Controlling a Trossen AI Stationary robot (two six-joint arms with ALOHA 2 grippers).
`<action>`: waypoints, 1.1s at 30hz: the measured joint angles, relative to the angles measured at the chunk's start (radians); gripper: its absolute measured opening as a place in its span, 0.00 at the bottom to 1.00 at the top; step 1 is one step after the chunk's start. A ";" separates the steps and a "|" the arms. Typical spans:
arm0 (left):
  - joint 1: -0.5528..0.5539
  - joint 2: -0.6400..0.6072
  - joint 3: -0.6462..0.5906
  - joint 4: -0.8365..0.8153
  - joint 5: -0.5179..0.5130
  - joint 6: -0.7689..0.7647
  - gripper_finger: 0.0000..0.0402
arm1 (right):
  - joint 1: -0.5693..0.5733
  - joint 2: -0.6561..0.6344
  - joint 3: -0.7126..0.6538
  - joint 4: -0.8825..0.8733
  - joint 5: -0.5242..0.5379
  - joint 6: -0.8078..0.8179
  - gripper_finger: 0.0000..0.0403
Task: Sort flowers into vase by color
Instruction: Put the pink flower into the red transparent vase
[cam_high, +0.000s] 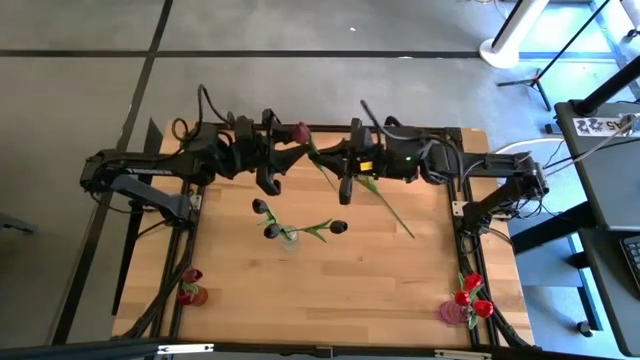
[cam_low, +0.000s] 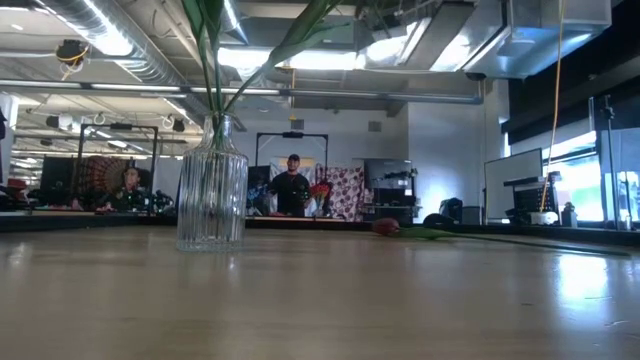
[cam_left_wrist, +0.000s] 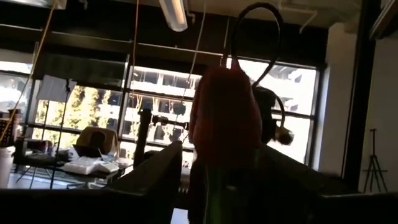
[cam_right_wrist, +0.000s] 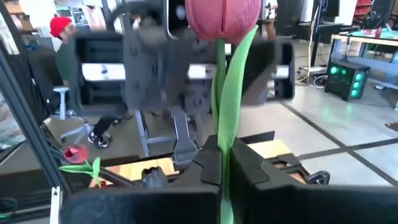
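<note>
The right gripper, jaws pinching the stem, holds a mauve-pink tulip over the counter's back edge. The left gripper waits at the flower head, jaws spread, likely to take it for sorting.

Vase mid-table w/ flowers in it.

No legible text, label, brand, number or sign found in any view. A white card with black square markings lies on the dark desk right of the table; its markings form a pattern, not readable characters.
</note>
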 joint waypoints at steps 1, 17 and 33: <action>0.000 0.000 0.000 0.002 -0.001 -0.003 0.47 | 0.000 0.006 0.000 0.003 0.001 0.000 0.01; -0.008 -0.014 0.000 -0.069 -0.008 -0.048 0.03 | 0.000 0.010 0.000 0.056 0.009 0.003 0.44; -0.006 -0.463 0.000 -0.359 0.074 0.024 0.02 | 0.001 -0.162 0.000 0.004 -0.029 -0.005 0.75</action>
